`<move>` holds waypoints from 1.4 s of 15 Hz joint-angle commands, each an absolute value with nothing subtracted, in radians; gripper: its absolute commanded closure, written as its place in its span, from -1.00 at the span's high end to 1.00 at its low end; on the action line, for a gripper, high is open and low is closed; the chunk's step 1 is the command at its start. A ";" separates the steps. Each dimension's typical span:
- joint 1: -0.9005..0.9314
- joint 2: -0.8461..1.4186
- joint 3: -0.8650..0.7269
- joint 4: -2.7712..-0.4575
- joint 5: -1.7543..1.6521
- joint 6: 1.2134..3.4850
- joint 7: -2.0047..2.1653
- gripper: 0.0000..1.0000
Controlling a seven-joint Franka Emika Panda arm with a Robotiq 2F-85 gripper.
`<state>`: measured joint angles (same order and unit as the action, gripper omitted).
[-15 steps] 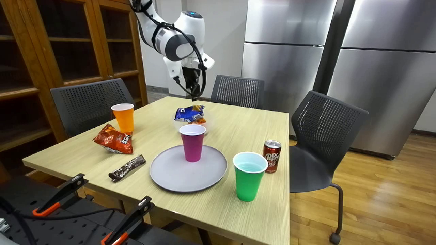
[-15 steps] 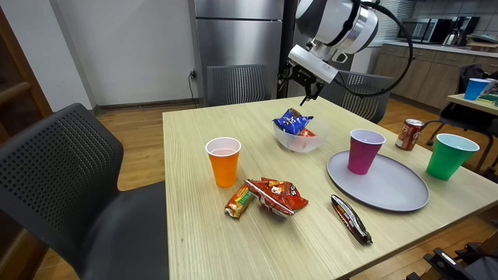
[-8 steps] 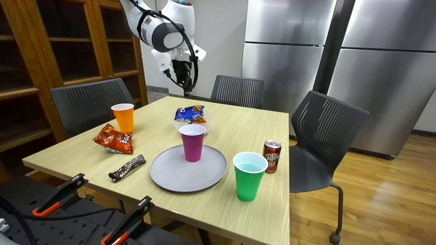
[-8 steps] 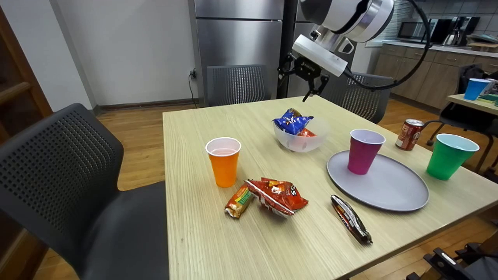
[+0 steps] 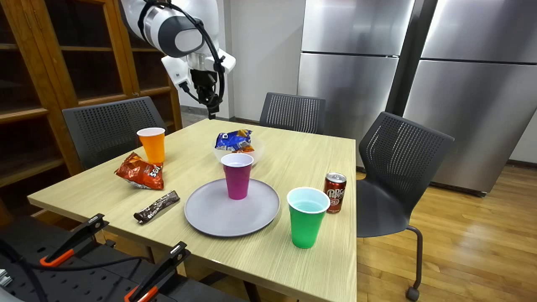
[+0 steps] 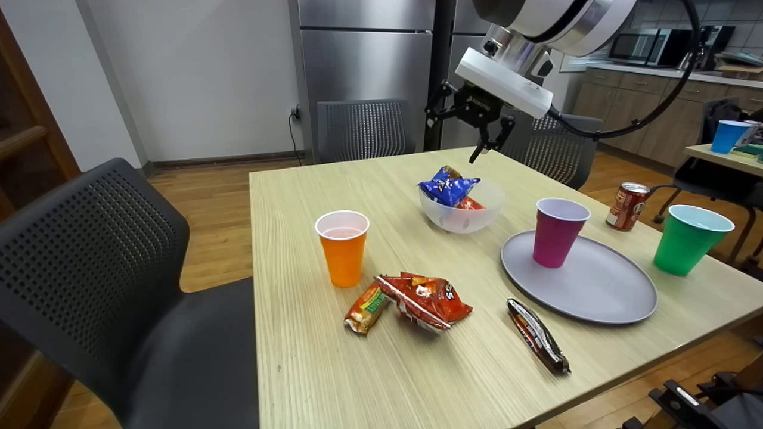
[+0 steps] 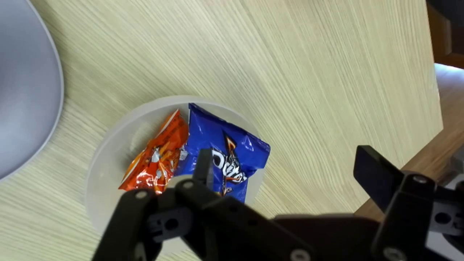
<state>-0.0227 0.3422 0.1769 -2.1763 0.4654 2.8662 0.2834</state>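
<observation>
The claw (image 6: pixel 452 140) hangs spread wide above the tabletop (image 5: pixel 302 155).
In an exterior view, the grey plate (image 5: pixel 218 214) lies toward the near edge; in an exterior view, the bowl (image 6: pixel 459 221) stands near the claw, toward the far edge; in the wrist view, the bowl holds a blue Doritos bag (image 7: pixel 230 145) and an orange bag (image 7: pixel 159 159).

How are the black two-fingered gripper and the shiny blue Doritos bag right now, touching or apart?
Apart. In both exterior views the open gripper hangs higher than the blue bag, with pale wood-grain tabletop showing between them.
</observation>
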 commanded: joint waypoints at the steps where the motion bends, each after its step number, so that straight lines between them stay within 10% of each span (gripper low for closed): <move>1: 0.002 0.264 0.191 -2.268 0.490 2.884 0.255 1.00; 21: 0.157 0.275 0.189 -2.334 0.384 2.846 0.285 1.00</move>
<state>0.1384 0.2884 0.1877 -2.3265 0.4190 2.8656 0.2833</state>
